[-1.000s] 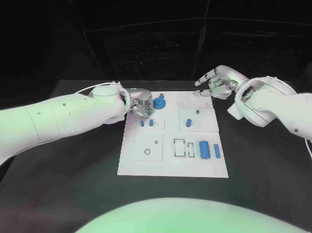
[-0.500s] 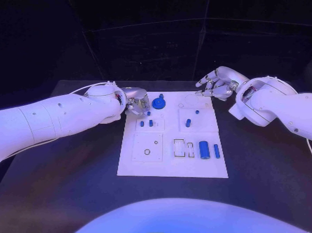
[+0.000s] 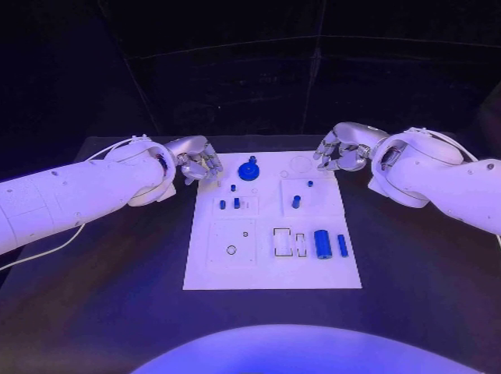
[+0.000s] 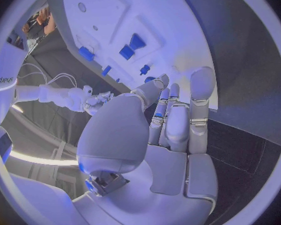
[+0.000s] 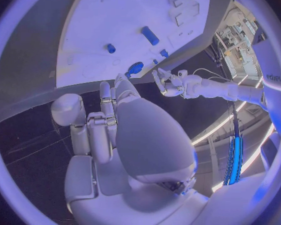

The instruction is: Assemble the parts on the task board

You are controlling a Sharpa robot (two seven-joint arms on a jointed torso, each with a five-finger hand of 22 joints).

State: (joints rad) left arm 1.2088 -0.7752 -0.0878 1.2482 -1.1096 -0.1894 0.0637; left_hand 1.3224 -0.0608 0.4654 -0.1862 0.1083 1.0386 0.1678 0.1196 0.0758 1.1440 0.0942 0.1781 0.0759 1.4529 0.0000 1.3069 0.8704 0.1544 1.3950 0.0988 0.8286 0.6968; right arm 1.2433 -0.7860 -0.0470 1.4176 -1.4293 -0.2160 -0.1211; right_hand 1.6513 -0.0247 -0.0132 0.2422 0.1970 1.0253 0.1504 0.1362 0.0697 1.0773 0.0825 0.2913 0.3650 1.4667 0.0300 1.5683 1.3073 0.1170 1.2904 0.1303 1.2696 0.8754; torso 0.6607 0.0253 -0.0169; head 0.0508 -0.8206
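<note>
Nothing is held by the left robot hand [image 3: 197, 166] or the right robot hand [image 3: 338, 152], fingers curled, flanking the white rectangular task board's [image 3: 273, 273] far corners.

board [image 3: 270, 265]: white rectangular plate, flat on the bench, long side running away from the robot
round part [image 3: 248, 170]: blue disc with a small peg beside it, at the board's far edge, left of middle
small pegs [image 3: 229, 204]: two short blue pieces side by side, on the left half
slanted piece [image 3: 296, 202]: blue, on the right half
cylinder [image 3: 322, 244]: blue, lying flat, near right
bar [image 3: 342, 245]: thin, blue, just right of the cylinder
</note>
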